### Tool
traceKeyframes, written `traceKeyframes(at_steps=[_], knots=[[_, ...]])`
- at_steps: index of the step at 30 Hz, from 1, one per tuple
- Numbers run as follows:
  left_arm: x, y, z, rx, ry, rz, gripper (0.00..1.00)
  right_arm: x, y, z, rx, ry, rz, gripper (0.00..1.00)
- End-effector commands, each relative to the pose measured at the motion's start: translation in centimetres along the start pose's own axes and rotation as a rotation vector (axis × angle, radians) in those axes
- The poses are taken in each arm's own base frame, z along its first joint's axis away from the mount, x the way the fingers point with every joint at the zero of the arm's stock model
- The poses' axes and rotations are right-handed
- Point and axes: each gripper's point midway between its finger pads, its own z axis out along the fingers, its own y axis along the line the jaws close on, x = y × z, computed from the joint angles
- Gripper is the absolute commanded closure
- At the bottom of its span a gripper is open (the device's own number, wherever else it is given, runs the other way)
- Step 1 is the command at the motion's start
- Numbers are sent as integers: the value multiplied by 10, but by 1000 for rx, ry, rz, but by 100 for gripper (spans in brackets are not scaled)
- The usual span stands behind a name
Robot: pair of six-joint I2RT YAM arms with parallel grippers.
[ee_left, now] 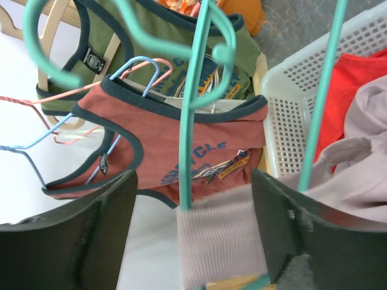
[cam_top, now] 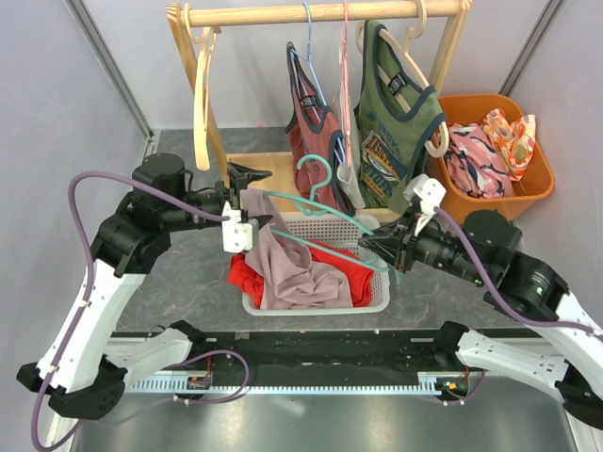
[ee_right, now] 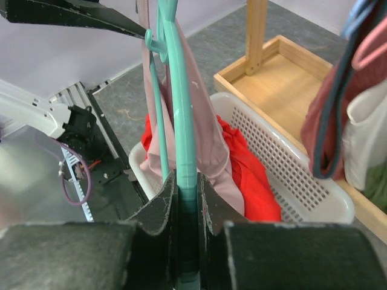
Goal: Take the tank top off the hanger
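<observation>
A mauve tank top [cam_top: 287, 268] hangs from a teal hanger [cam_top: 325, 202] and droops into the white basket [cam_top: 377, 299]. My right gripper [cam_top: 377, 250] is shut on the hanger's right end; in the right wrist view its jaws [ee_right: 187, 187] pinch the teal bar [ee_right: 181, 109] with the tank top [ee_right: 211, 139] draped just beyond. My left gripper [cam_top: 256, 196] stands open at the hanger's left end. In the left wrist view the tank top's strap [ee_left: 221, 241], blurred, lies between the wide-open left gripper [ee_left: 193, 199], touching neither finger, beside the hanger's bar [ee_left: 196, 109].
A red cloth [cam_top: 247, 273] lies in the basket. Behind it a wooden rack [cam_top: 320, 11] carries a green tank top [cam_top: 391, 122], a rust-red one [cam_top: 316, 122] and an empty wooden hanger [cam_top: 201, 104]. An orange bin [cam_top: 528, 193] of clothes stands at the right.
</observation>
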Motion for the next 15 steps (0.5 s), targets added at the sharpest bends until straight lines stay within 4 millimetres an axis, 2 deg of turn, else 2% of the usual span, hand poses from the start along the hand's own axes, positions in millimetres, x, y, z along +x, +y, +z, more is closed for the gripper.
traceKeyframes(at_steps=[1,3,7,15], knots=[[-6,7,-7,-38,-3,8,10,-23,-5,-34,61,-61,-25,100],[-2,3,-7,-39,13,-7,10,-21,-7,-46,78,-51,-31,100],[3,-9,-12,-45,34,-67,10,-30,-7,-62,95,-74,-37,100],[1,-51,-21,-28,11,-357,10,-35,-27,-71,205,-83,-88,100]])
